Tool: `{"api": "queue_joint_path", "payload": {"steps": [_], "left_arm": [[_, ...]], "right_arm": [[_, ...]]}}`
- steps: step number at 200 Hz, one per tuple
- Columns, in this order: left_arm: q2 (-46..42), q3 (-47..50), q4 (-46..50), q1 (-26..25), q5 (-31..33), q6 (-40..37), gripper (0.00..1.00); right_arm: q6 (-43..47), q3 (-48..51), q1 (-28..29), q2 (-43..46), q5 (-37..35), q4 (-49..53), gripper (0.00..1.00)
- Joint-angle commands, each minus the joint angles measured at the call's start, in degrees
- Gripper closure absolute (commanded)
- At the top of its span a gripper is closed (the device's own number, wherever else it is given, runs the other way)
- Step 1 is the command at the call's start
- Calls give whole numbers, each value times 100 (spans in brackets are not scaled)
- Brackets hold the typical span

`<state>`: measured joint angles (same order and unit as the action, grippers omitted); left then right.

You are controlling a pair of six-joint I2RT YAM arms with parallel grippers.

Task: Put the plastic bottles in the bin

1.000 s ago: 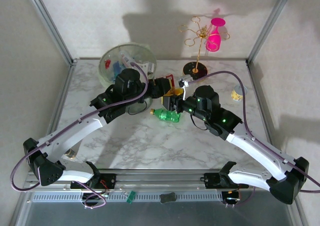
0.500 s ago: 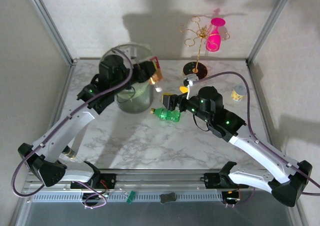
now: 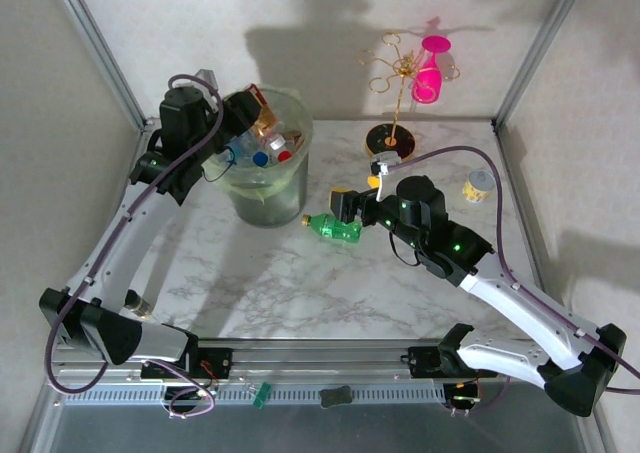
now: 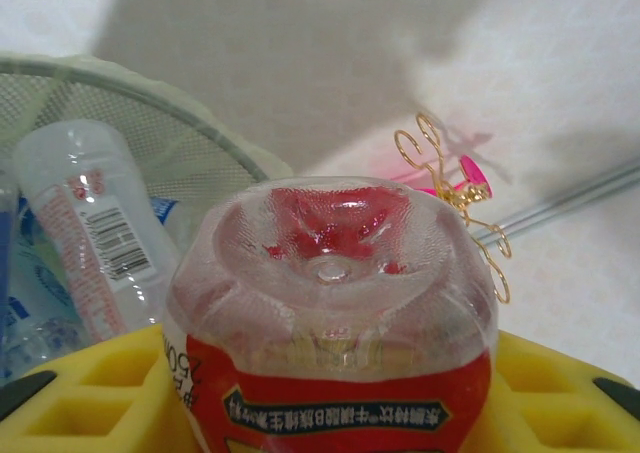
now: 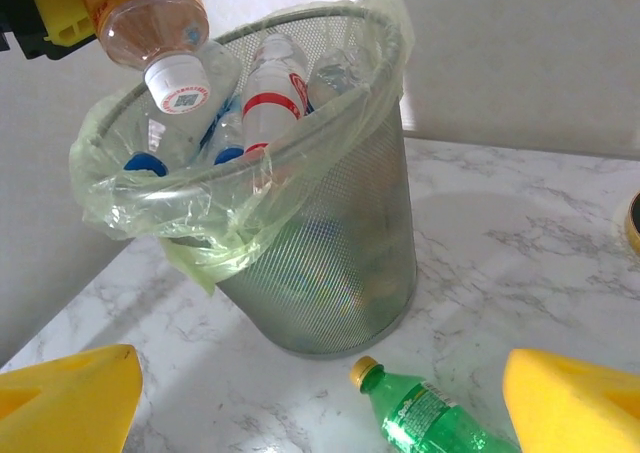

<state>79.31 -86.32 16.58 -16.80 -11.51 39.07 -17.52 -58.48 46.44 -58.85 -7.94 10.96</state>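
Showing the left gripper [image 3: 250, 113] clamped on a red-labelled bottle [image 4: 330, 293], cap down, over the bin [image 3: 265, 198] near the far-left corner of the surface [image 3: 300, 283], other bottles [image 5: 270, 83] already inside. Showing the right gripper [image 3: 355, 191] with jaws apart, near a green bottle [image 3: 335, 229] lying beside the bin's base.

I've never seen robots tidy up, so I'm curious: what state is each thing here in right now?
Round grey-green mesh bin with pale liner: upright, several bottles inside.
Clear plastic bottle with red label: capped, held cap-down over that bin.
Left gripper: shut on that bottle.
Green plastic bottle with yellow cap: capped, lying on its side on the marble table.
Right gripper: open, empty.
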Motion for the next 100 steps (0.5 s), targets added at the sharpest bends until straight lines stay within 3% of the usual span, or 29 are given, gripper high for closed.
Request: {"api": "queue_joint_path", "payload": {"steps": [1, 30, 74, 100], "left_arm": [[-164, -12, 107, 26, 623, 27, 59], [-412, 321, 120, 42, 1298, -120, 59], [-350, 472, 604, 29, 1339, 250, 59], [-569, 814, 811, -1, 1523, 862, 58]], "right_arm": [[57, 104, 42, 15, -151, 11, 7], [68, 101, 43, -79, -95, 9, 6], [117, 96, 40, -199, -136, 81, 6], [130, 144, 41, -249, -164, 66, 6]]}}
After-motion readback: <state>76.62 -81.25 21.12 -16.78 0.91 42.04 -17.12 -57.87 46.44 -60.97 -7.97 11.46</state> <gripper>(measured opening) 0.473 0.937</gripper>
